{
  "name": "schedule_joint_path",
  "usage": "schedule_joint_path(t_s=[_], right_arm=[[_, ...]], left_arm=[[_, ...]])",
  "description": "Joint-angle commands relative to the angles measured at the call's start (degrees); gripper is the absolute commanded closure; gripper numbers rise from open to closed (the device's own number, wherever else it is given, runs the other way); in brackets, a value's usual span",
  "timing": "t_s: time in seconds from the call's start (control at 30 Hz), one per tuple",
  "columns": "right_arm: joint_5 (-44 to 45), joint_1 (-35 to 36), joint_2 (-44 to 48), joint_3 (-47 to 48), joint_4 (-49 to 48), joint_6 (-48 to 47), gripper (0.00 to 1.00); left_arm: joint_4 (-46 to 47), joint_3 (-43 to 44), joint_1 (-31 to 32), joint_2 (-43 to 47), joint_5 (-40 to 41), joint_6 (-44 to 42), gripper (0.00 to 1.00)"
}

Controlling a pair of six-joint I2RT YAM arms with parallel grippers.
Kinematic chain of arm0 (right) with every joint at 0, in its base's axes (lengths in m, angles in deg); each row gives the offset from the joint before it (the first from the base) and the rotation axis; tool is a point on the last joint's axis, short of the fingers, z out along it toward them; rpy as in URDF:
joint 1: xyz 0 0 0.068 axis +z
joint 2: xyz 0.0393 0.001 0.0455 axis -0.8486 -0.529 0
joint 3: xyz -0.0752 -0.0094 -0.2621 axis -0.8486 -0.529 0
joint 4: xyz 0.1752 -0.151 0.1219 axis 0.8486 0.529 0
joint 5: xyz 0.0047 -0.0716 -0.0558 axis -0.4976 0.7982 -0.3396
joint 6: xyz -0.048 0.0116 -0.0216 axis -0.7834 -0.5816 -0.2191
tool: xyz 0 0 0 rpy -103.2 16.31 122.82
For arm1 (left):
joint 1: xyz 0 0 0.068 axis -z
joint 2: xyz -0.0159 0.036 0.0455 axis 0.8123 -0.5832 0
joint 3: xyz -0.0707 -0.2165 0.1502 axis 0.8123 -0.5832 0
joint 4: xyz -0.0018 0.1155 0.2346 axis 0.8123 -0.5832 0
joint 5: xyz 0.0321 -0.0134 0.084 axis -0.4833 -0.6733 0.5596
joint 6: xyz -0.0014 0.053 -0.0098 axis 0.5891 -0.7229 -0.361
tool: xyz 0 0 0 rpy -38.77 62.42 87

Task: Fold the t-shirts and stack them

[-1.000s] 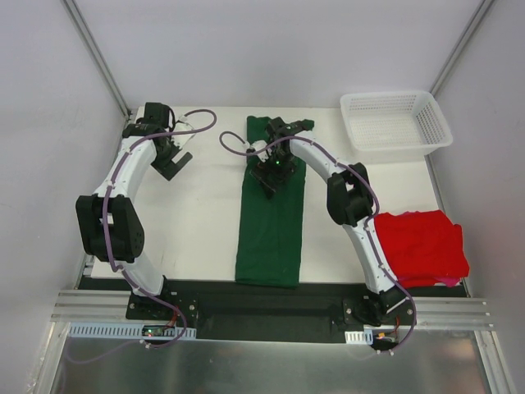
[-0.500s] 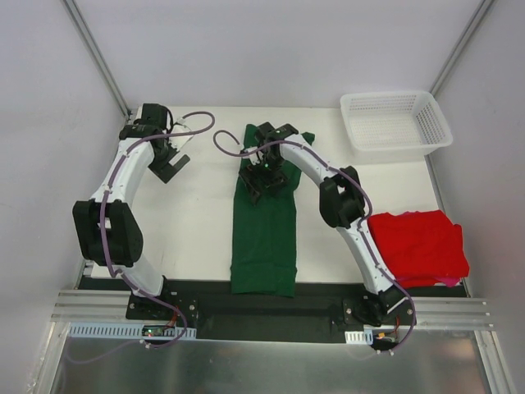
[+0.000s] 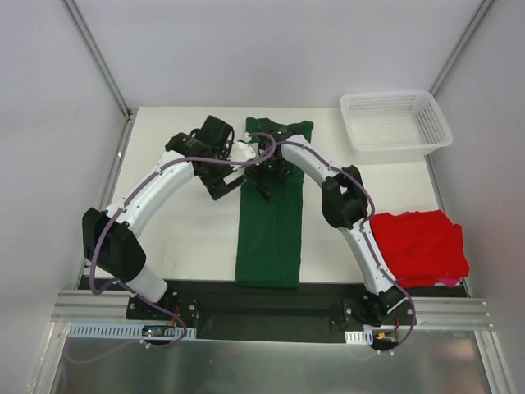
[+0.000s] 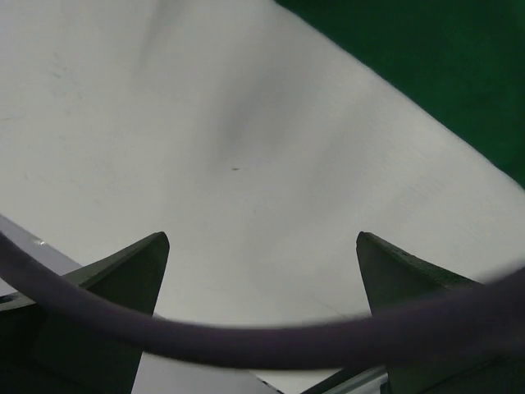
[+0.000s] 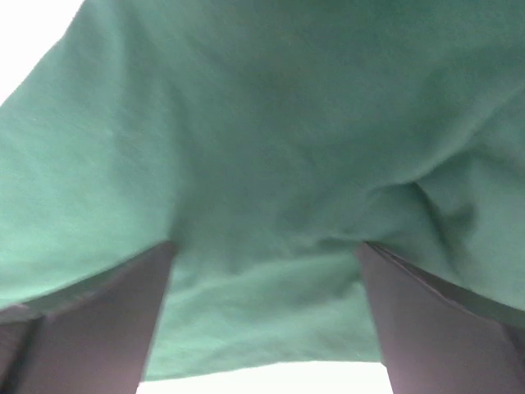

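Nearest the bases, the dark green t-shirt (image 3: pixel 269 238) is lying as a long narrow band down the middle of the table (image 3: pixel 180 238), its near hem reaching the front edge. The red t-shirt (image 3: pixel 420 246) is sitting in a loose heap at the near right corner, well apart from it. Further in, the left gripper (image 4: pixel 262 271) is hovering with its fingers spread wide over bare table just beside the band's left edge, pinching nothing. The right gripper (image 5: pixel 267 312) is hanging directly above the band's far half, its fingers likewise spread and holding nothing, with green cloth filling its wrist view. Beyond them the band's far end is spreading slightly wider near the table's far edge, and the white mesh basket (image 3: pixel 395 121) is standing at the far right corner. Both shirts are looking light, limp and soft, so they will probably be sagging and sliding rather than keeping their shape when lifted, and a pinch at one point will likely be bunching the cloth. The better hold is probably at the green band's two far corners, one gripper on each, catching every layer at the edge.
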Motion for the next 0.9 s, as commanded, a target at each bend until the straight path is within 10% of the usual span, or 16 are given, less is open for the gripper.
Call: schedule_joint_path(t_s=[0.0,0.87], right_arm=[[9.0,-1.4,1.2,-4.0,-8.2,-6.7,0.0],[7.0,-2.0,1.6,-5.9,-13.4,-12.1,0.0]], left_arm=[[-2.9,-1.4,5.6,2.0,-5.2,2.6,0.01],[22.9,-22.3,20.5,3.0,-4.6,-2.3,0.03]])
